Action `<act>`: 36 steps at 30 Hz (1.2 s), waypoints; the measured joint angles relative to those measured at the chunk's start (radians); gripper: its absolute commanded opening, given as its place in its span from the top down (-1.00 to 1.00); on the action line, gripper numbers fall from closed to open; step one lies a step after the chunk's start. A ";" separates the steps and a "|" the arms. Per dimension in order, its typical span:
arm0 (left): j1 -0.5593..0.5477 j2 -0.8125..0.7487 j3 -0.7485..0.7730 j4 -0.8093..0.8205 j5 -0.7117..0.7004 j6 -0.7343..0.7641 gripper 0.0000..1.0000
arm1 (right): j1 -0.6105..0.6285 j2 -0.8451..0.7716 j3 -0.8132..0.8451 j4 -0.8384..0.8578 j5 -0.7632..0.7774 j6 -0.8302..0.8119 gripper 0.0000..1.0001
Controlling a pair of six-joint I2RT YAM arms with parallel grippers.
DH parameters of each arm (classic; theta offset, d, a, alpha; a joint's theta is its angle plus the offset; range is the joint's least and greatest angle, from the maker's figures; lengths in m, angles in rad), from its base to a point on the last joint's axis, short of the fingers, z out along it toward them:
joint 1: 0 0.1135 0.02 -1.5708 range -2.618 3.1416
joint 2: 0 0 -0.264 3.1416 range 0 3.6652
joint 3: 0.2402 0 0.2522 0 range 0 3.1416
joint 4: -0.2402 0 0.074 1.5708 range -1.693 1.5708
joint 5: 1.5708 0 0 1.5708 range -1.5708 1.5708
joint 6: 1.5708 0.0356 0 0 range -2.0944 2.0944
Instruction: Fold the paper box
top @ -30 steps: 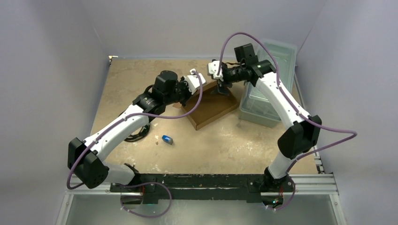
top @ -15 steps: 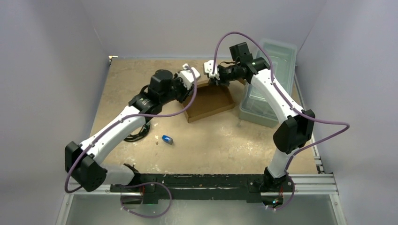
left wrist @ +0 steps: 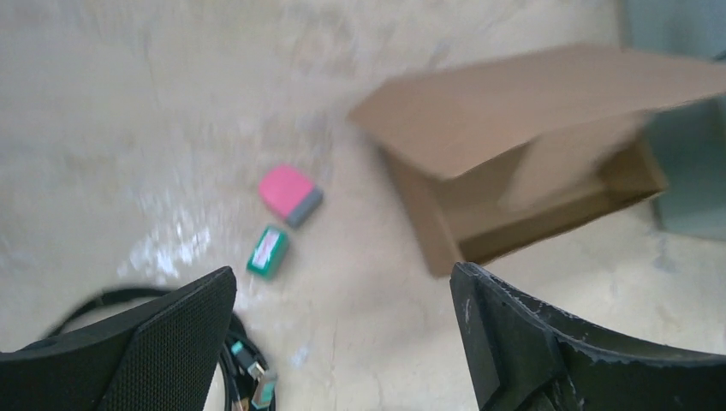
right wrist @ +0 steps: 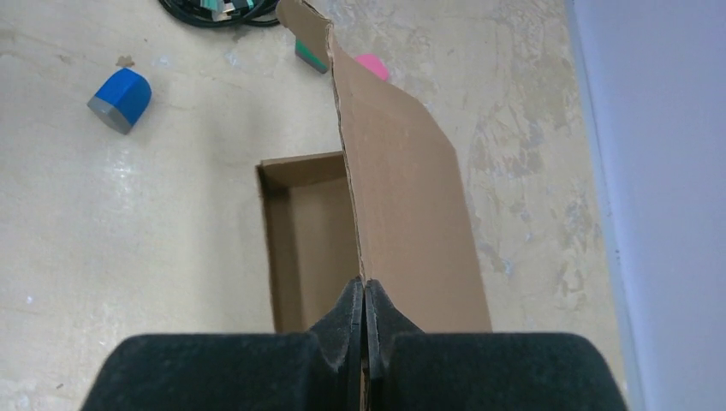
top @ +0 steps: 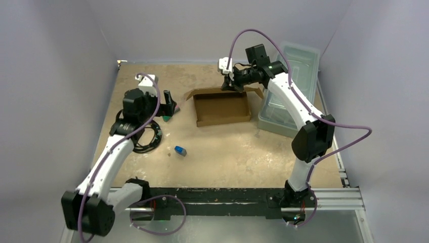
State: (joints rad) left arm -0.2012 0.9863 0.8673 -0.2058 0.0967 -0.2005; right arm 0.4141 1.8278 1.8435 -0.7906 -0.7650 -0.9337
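The paper box (top: 222, 108) is a shallow brown cardboard tray lying open-side up at mid-table, with its long back flap (right wrist: 402, 197) standing upright. My right gripper (right wrist: 365, 295) is shut on the edge of that flap, pinching it at the box's far side (top: 230, 84). My left gripper (top: 170, 105) hovers left of the box, apart from it, and stands open with nothing between its fingers (left wrist: 548, 342). In the left wrist view the box (left wrist: 514, 154) shows blurred at the upper right.
A clear plastic bin (top: 277, 117) stands right of the box. A pink eraser (left wrist: 287, 190), a green block (left wrist: 267, 251) and a coiled black cable (top: 146, 139) lie below the left gripper. A blue block (top: 180, 150) lies nearer the front.
My left gripper let go of the box, opened and drew back to the left. My right gripper shut on the back flap, and the box swung round squarer to the table.
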 measured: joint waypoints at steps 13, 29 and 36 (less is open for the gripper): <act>0.096 0.493 0.051 -0.045 0.016 -0.013 -0.51 | 0.000 0.032 -0.005 0.051 -0.013 0.114 1.00; 0.097 0.717 0.165 -0.024 -0.048 0.063 0.57 | 0.000 0.033 -0.017 0.066 -0.014 0.138 1.00; 0.097 0.694 0.159 -0.018 -0.035 0.053 1.00 | 0.000 0.033 -0.022 0.068 -0.016 0.142 1.00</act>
State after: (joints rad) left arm -0.1047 1.6798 1.0264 -0.2241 0.0616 -0.1478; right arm 0.4141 1.8606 1.8217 -0.7223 -0.7807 -0.7914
